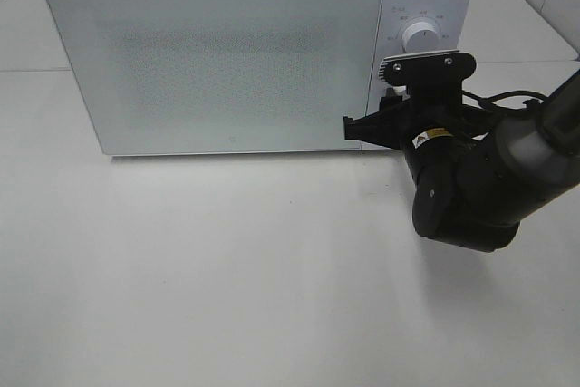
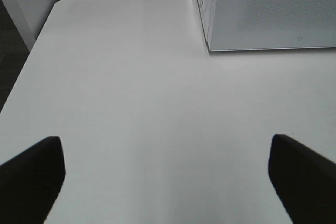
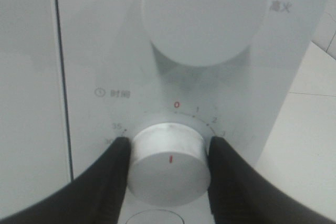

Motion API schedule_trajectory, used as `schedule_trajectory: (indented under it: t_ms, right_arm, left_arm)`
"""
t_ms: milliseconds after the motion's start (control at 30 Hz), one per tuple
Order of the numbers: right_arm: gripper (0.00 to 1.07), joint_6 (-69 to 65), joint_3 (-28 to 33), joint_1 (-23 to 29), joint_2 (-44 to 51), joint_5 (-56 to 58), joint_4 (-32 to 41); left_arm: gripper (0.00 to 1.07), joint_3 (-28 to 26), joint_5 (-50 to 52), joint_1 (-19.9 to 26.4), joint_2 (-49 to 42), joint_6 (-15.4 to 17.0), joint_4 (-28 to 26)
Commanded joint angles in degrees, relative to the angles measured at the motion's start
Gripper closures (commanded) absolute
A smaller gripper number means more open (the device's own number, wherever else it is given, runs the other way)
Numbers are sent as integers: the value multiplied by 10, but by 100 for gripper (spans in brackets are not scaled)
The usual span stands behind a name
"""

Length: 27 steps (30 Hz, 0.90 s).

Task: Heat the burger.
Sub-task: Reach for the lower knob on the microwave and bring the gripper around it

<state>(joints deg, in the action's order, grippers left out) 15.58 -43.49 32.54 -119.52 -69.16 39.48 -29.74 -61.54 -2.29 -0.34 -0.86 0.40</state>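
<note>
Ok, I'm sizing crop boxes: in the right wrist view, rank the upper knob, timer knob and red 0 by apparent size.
1. upper knob, though partly cropped.
2. timer knob, gripped by the right gripper.
3. red 0.

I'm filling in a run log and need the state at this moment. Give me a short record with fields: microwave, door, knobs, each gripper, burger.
microwave: white, standing on the table
door: closed, frosted, inside not visible
upper knob: untouched
timer knob: red mark pointing near 0
right gripper: fingers closed on both sides of the timer knob
left gripper: open, over bare table, holding nothing
burger: not visible in any view
</note>
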Motion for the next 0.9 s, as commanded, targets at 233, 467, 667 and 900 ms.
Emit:
schedule_trajectory:
  t_ms: [233, 467, 667, 900]
  right_arm:
    - [107, 9, -10, -3, 2, -38, -45]
    - [107, -235, -10, -3, 2, -34, -55]
    - [107, -526, -10, -3, 2, -41, -77]
    - [107, -848, -10, -3, 2, -79, -100]
  left_arm:
    - [9, 0, 2, 2, -8, 1, -4]
    - [9, 0, 2, 2, -8, 1, -4]
    - [9, 0, 2, 2, -8, 1, -4]
    - [9, 0, 2, 2, -8, 1, -4]
